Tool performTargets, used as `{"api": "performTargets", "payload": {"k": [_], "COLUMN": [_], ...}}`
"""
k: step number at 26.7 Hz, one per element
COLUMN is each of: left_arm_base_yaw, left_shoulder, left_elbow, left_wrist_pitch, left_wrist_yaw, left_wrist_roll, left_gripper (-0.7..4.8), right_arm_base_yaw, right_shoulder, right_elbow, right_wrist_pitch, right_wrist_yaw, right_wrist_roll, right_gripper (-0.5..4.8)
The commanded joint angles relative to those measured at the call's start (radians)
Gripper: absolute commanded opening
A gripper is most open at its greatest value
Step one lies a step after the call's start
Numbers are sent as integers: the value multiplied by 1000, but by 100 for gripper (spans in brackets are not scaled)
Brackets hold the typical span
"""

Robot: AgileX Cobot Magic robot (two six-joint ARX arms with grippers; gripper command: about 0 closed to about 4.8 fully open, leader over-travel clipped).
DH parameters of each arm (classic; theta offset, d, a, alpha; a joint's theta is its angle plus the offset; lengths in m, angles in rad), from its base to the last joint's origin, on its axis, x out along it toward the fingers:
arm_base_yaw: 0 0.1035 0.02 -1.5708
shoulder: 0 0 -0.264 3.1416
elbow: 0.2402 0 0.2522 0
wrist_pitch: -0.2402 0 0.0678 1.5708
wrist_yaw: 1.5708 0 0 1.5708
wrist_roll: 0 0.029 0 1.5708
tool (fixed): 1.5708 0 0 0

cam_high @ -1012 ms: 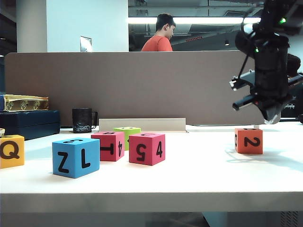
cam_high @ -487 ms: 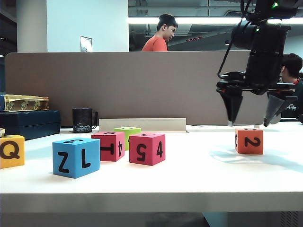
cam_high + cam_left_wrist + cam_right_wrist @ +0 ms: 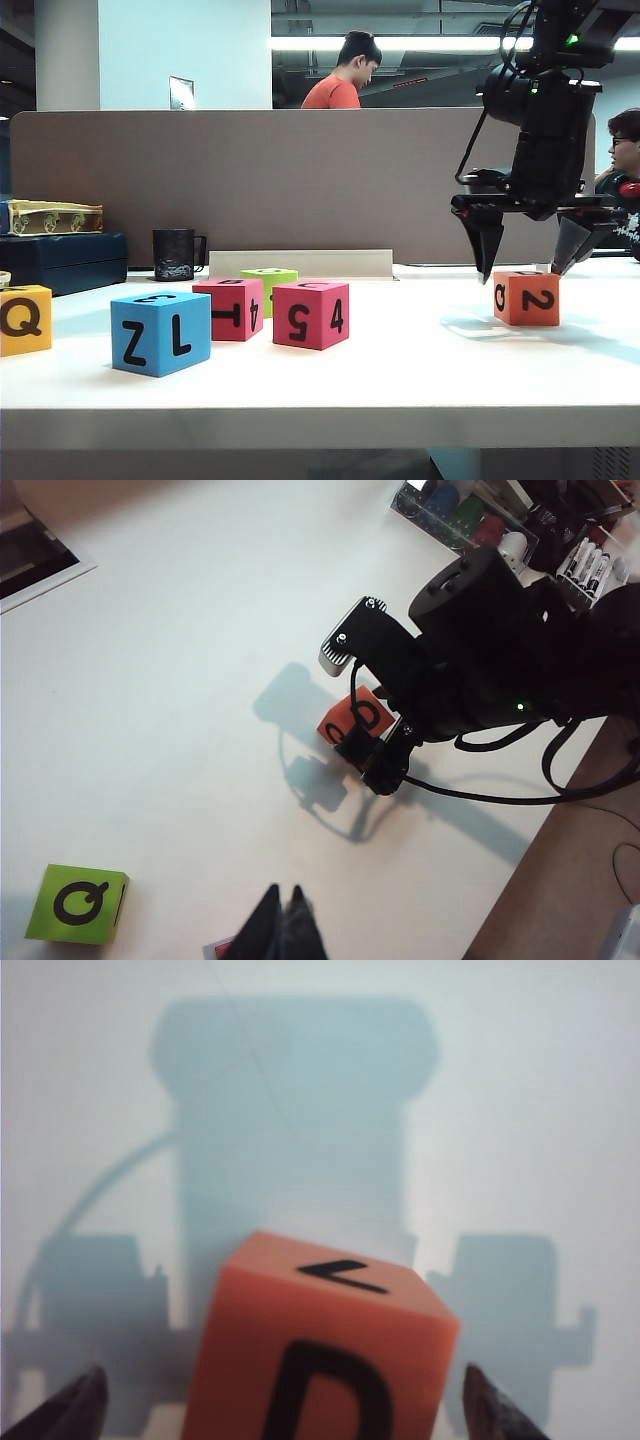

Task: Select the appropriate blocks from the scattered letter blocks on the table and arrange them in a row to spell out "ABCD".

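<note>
1. We take the orange cube [image 3: 526,298] as our landmark: it sits on the white table [image 3: 400,370], far toward the right end, showing "2" toward the exterior camera and "D" in the right wrist view [image 3: 322,1360].
2. Our right gripper [image 3: 527,262] hangs just above that cube with its jaws spread wide, one fingertip [image 3: 486,268] on each side, the right one touching it; in the right wrist view the two tips [image 3: 78,1405] flank the cube.
3. Between the orange cube and the next blocks to its left lies a broad stretch of bare table.
4. Well to the left of the orange cube stand the pink-red cube [image 3: 311,313] marked 5 and 4, the red cube [image 3: 230,308] touching or just beside it, and the lime-green cube [image 3: 270,281] behind them.
5. Further left sits the blue cube [image 3: 161,332] marked Z and L, close to the front edge; the yellow-orange Q cube [image 3: 25,319] is at the far left, cut by the frame.
6. Our left gripper [image 3: 283,928] has its jaws closed together, empty, high above the table, well apart from the orange cube [image 3: 350,718].
7. A brown partition [image 3: 250,180] closes off the table's back, with a black mug [image 3: 175,254] and a dark box [image 3: 62,260] before it; a man in a red shirt [image 3: 338,75] stands beyond.
</note>
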Motion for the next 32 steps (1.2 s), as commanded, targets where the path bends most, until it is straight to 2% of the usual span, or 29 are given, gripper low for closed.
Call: {"api": "performTargets", "payload": {"k": [1, 9, 14, 26, 27, 28, 29, 31, 32], "left_arm_base_yaw": [0, 0, 0, 0, 0, 0, 0, 0, 0], "left_shoulder": [-10, -10, -10, -36, -43, -52, -60, -67, -74], "left_elbow": [3, 3, 3, 3, 3, 3, 3, 3, 3], "left_wrist_pitch": [5, 5, 4, -21, -20, -21, -23, -25, -25], "left_wrist_yaw": [6, 6, 6, 4, 2, 3, 3, 3, 2], "left_wrist_roll": [4, 4, 4, 4, 4, 4, 4, 4, 4], "left_gripper": [-5, -5, -5, -5, -5, -5, -5, -5, -5], "right_arm_base_yaw": [1, 1, 1, 0, 0, 0, 0, 0, 0], "right_shoulder": [-3, -2, -2, 35, 35, 35, 35, 35, 35], "right_elbow": [5, 5, 5, 3, 3, 3, 3, 3, 3], "right_wrist_pitch": [16, 24, 39, 28, 29, 29, 27, 22, 19], "right_wrist_yaw": [2, 2, 2, 2, 3, 2, 2, 2, 2], "right_wrist_roll": [2, 1, 0, -3, -3, -3, -3, -3, -3], "right_gripper": [479, 479, 357, 351, 320, 240, 193, 148, 142]}}
